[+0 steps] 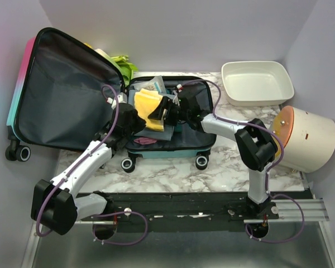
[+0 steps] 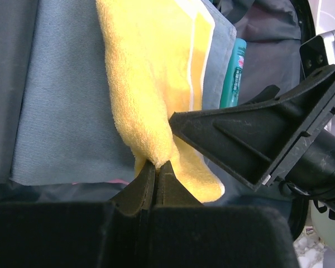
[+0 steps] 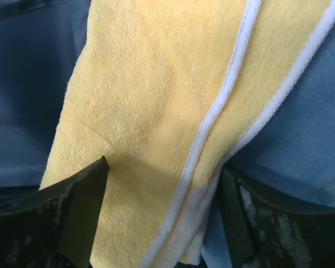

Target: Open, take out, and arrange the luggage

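With the luggage [image 1: 61,95] lying open on the table [image 1: 223,173], the left gripper [image 2: 156,167] is pinched tight on the yellow towel [image 2: 151,72] and the right gripper [image 3: 164,167] gapes wide astride it, so I'd close the right before lifting together

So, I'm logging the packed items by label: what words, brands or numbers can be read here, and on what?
No text is legible in any view.
Teal tube: dark print along its side, too blurred to read.
Packets at the far end of the luggage: print too small to read.
Yellow towel: no text, only white stripes.
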`<state>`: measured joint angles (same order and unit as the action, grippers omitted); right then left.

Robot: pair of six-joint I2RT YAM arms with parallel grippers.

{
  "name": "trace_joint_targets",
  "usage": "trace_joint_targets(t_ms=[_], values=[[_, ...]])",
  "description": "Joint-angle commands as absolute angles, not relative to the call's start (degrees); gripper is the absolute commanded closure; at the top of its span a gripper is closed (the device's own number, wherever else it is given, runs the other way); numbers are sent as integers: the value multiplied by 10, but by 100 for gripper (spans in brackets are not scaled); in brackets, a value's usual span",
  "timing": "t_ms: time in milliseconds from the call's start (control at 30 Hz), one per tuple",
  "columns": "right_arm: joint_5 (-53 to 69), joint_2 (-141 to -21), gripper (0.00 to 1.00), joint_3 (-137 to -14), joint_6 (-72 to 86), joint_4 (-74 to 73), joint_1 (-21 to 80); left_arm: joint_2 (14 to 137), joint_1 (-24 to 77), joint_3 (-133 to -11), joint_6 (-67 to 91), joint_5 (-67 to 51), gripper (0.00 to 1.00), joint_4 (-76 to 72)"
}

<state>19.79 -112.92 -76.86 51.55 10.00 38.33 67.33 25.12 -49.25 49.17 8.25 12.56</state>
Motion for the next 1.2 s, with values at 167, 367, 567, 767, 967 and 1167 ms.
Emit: trace_joint_targets(t_ms=[167, 367, 567, 767, 967, 1167], values=[[206, -1145, 40, -798, 505, 142, 403, 649, 249, -475, 497, 80, 100, 123], [161, -1134, 70, -817, 463, 89, 403, 636, 248, -461, 497, 79, 100, 123], [97, -1106, 51, -844, 400, -19, 403, 637, 249, -464, 492, 45, 100, 108], [148, -1073, 40, -796, 420, -18, 406, 628, 249, -488, 496, 44, 100, 105], [179, -1043, 36, -769, 433, -5, 420, 606, 249, -490, 499, 39, 100, 100], [174, -1069, 33, -764, 454, -11, 420, 595, 249, -468, 502, 47, 100, 113]])
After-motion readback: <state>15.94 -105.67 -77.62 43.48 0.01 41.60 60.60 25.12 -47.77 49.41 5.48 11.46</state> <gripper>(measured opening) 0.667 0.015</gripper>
